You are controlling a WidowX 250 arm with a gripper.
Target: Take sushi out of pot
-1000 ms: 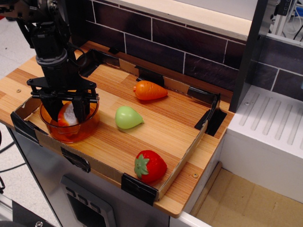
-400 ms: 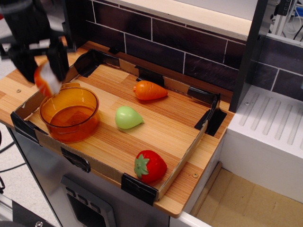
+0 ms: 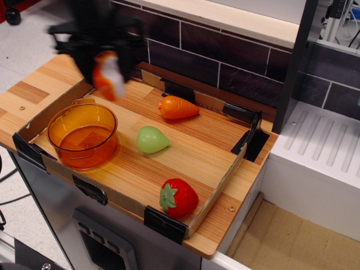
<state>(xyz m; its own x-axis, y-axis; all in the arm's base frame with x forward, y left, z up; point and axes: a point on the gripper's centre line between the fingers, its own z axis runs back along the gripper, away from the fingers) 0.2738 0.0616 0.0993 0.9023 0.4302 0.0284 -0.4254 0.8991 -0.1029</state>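
My gripper [image 3: 109, 76] is blurred by motion and is shut on the sushi [image 3: 109, 76], an orange-and-white nigiri held upright in the air. It hangs above the back left of the wooden tray, up and to the right of the pot. The translucent orange pot [image 3: 82, 135] stands empty at the tray's front left corner.
In the wooden tray [image 3: 185, 152] lie an orange carrot [image 3: 178, 107] at the back, a green pear [image 3: 151, 140] in the middle and a red strawberry [image 3: 178, 197] at the front. A dark tiled wall runs behind. A white sink unit [image 3: 318, 163] stands to the right.
The gripper lifted the sushi out of the pot, rose at the left, then swung right to above the tray's back left. The pot is now empty.
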